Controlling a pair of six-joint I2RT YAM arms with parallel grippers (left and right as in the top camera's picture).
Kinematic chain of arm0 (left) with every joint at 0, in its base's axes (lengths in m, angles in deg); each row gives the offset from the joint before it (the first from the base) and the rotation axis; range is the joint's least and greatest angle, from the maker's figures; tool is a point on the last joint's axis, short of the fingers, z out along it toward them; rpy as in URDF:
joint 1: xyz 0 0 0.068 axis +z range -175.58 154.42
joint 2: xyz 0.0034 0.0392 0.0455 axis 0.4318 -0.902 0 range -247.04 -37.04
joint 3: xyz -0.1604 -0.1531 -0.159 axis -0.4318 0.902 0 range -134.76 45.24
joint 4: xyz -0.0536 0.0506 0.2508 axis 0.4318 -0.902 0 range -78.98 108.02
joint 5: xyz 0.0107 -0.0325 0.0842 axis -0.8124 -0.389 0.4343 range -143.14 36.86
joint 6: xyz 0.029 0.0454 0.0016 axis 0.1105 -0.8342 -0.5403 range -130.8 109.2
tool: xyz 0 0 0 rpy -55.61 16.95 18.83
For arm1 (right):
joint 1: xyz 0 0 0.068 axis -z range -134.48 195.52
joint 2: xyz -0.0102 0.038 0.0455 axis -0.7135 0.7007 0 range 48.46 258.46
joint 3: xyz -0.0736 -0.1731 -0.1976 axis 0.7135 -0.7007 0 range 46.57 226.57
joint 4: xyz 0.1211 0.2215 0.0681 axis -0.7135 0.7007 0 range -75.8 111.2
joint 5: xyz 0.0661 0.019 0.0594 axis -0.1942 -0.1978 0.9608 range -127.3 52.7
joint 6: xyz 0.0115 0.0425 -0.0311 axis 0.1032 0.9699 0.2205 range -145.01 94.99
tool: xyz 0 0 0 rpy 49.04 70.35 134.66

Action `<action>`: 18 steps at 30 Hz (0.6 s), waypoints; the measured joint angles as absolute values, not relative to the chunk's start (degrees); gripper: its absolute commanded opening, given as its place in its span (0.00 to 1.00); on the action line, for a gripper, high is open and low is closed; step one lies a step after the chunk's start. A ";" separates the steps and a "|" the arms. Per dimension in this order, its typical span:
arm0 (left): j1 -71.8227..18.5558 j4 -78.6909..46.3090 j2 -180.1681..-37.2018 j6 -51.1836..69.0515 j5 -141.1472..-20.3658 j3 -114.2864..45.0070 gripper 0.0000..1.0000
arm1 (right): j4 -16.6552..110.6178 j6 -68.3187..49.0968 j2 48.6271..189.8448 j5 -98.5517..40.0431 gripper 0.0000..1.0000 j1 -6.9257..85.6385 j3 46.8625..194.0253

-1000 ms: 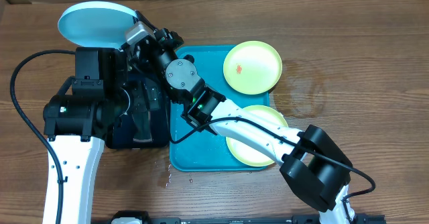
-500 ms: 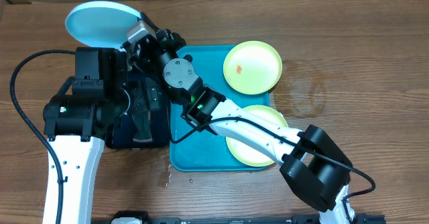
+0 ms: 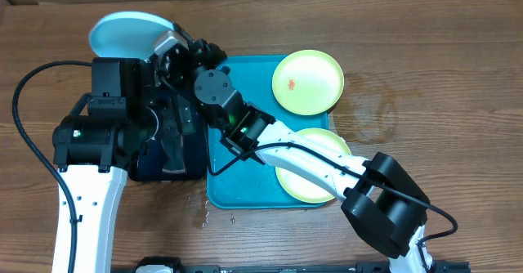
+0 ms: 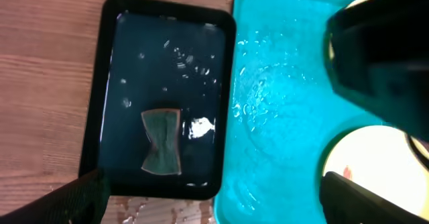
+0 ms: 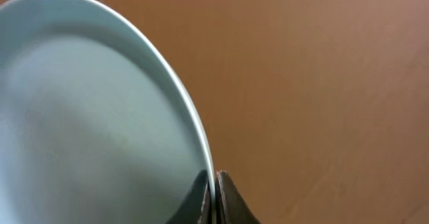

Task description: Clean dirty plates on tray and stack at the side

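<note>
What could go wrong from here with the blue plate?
1. The right gripper pinches the blue plate only at its rim; so thin a grip may slip.
2. The plate hangs right beside the left arm, so setting it down could bump that arm.

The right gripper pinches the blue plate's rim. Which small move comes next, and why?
Probably lower the blue plate onto the turquoise tray, then open the right gripper: the plate shows no smears and hangs pinched by its rim.

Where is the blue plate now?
Overhead view, top left: the blue plate is off the turquoise tray, pinched at its rim by the right gripper.
</note>
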State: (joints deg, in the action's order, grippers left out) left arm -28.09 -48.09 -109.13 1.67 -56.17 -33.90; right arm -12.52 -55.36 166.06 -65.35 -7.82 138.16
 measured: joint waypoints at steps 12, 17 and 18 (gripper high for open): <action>-28.11 -48.05 -109.29 1.60 -56.58 -33.87 1.00 | 19.12 -11.21 165.98 -65.53 0.04 -3.56 138.33; -28.11 -48.05 -109.29 1.60 -56.58 -33.87 1.00 | 26.80 -1.04 165.93 -58.73 0.04 -0.59 138.33; -28.11 -48.05 -109.29 1.60 -56.60 -33.87 1.00 | 28.00 0.25 165.85 -57.33 0.04 -0.02 138.33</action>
State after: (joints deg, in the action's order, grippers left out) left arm -28.11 -48.05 -109.29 1.60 -56.60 -33.87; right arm 28.00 0.25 165.85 -57.33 -0.02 138.33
